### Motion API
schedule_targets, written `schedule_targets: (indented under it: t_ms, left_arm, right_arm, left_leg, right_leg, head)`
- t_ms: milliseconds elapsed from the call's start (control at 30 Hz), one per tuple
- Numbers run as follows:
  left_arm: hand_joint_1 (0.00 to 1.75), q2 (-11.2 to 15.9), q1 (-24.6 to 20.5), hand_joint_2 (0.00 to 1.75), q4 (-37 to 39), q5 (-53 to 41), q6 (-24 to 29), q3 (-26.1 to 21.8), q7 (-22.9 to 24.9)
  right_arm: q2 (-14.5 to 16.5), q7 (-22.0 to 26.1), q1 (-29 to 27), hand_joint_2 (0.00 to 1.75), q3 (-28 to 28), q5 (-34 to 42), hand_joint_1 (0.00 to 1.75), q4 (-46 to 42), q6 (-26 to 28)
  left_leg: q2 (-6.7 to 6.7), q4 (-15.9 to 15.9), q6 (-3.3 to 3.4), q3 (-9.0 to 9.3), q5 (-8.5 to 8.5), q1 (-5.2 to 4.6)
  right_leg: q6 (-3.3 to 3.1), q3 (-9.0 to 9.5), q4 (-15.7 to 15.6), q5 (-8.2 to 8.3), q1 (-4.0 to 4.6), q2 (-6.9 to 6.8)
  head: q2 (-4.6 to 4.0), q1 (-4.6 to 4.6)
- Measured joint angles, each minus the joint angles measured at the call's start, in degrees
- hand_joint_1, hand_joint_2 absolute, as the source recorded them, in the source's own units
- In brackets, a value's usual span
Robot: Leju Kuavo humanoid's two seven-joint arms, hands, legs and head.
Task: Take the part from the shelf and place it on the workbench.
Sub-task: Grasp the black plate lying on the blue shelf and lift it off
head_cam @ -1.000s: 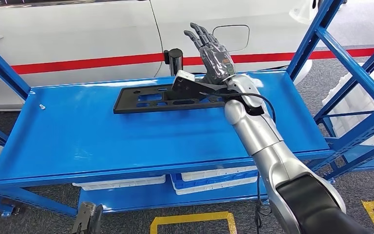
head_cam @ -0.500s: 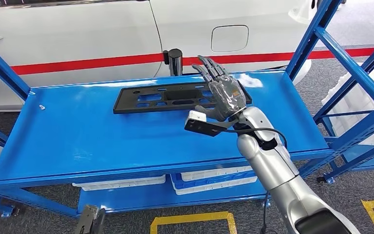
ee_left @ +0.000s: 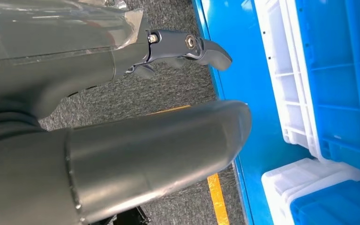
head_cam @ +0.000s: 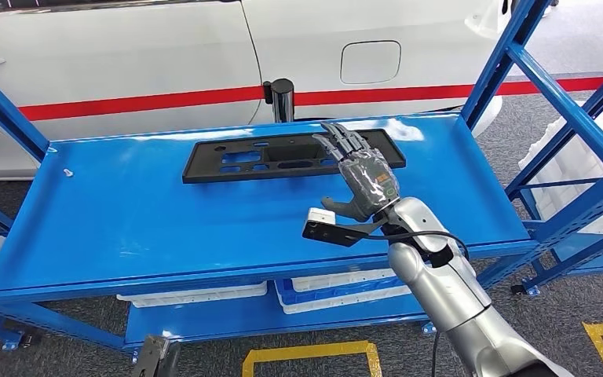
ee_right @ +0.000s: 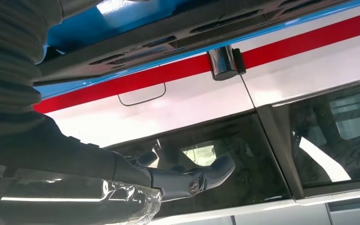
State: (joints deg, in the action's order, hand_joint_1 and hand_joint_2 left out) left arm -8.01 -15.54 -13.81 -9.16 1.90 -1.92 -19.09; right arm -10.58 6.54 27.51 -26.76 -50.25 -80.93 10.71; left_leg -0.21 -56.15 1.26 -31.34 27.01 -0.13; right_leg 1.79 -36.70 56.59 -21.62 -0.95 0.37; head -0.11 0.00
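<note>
While the black part (head_cam: 283, 156) lies flat on the blue shelf (head_cam: 126, 220) near its far edge, the right hand (head_cam: 365, 177) hovers above the shelf's near right area, fingers (head_cam: 344, 143) spread wide, holding nothing; the left hand (ee_left: 122, 56) hangs beside the lower shelf, its fingers' state unclear.

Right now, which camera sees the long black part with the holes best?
The head view: the whole black part lies flat on the blue shelf. The right wrist view catches just its edge, seen close and turned.
</note>
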Motion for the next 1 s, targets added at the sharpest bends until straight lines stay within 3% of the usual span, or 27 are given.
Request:
schedule_targets:
  t_ms: [600, 1000]
  left_arm:
    - [0.0, -1.2, 1.5, 0.0, 0.0, -0.1, 1.3, 0.0, 0.9]
    - [0.0, 1.3, 4.2, 0.0, 0.3, 1.2, 5.2, -0.6, 5.2]
  right_arm:
    - [0.9, -2.2, -0.1, 1.75, -1.5, -3.3, 0.0, 3.0, 0.0]
    - [5.0, -2.5, 3.1, 1.75, -1.2, -2.8, 0.0, 10.9, 1.6]
  left_leg:
    - [0.0, 0.0, 0.01, -0.09, 0.01, 0.0]
    - [0.01, 0.0, 0.0, -0.04, -0.01, 0.01]
  right_leg:
    - [0.0, 0.01, 0.0, 0.0, -0.01, 0.0]
    - [0.0, 0.02, 0.0, 0.0, 0.0, 0.0]
  head:
    - [0.0, 0.0]
    - [0.0, 0.01]
